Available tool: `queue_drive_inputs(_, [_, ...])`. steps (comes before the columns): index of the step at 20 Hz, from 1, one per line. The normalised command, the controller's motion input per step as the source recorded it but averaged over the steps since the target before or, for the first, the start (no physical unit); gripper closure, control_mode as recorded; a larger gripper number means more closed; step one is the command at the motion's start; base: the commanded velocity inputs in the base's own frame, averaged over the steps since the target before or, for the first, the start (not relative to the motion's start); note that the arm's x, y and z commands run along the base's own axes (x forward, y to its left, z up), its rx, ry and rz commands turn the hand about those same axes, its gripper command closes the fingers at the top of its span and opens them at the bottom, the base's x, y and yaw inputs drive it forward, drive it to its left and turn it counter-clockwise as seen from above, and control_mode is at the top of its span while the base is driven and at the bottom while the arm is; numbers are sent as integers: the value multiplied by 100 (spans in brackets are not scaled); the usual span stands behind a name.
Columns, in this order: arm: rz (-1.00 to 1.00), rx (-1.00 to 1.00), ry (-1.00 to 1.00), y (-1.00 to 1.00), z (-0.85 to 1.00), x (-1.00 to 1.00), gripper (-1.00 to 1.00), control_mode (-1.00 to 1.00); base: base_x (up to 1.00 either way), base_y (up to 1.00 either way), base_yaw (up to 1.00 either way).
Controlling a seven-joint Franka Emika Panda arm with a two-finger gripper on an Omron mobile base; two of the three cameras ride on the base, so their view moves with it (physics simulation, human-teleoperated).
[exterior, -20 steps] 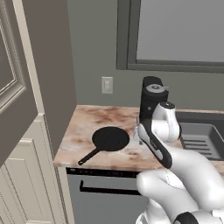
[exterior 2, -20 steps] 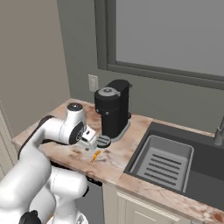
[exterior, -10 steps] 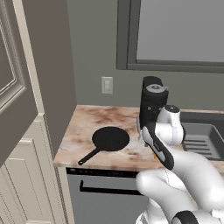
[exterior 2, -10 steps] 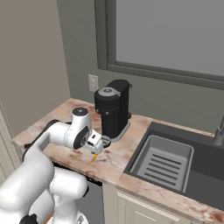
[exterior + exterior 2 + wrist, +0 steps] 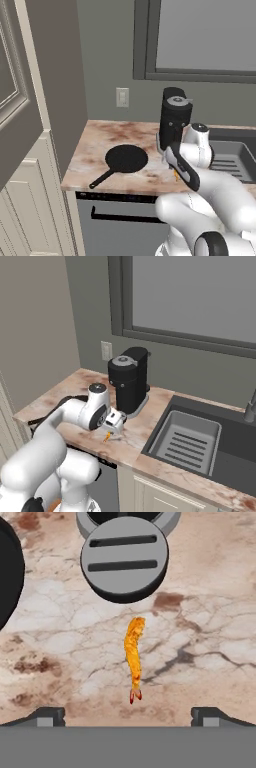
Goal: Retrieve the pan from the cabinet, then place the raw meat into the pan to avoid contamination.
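The all-black pan [image 5: 126,159] lies flat on the marble counter, its long handle pointing to the front left; its rim [image 5: 7,568] also shows in the hand view. The raw meat [image 5: 134,657], a tiny orange strip, lies on the counter in front of the coffee machine, and shows again [image 5: 106,437] in the right base view. My gripper [image 5: 114,424] hangs just above it, open, with one fingertip [image 5: 48,715] on each side and nothing held. The cream cabinet [image 5: 27,200] stands at the left with its upper door [image 5: 15,95] swung open.
A black coffee machine [image 5: 129,378] stands at the back of the counter, its round grey drip plate [image 5: 124,559] close to the meat. A dark sink [image 5: 187,438] with a faucet [image 5: 249,411] lies to the right. The dishwasher front [image 5: 117,222] sits under the counter.
The arm has swung right and down, bringing the open gripper low over the raw meat. The pan has stayed where it was.
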Motion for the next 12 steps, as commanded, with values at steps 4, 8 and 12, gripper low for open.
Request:
queue_drive_inputs(4, [1,0,-2,-16,-17,11,-100,-100,0,0,0])
queue_drive_inputs(8, [2,0,0,-11,-18,13,-100,-100,0,0,0])
queue_drive_inputs(12, [2,0,0,-3,-18,13,-100,-100,0,0,0])
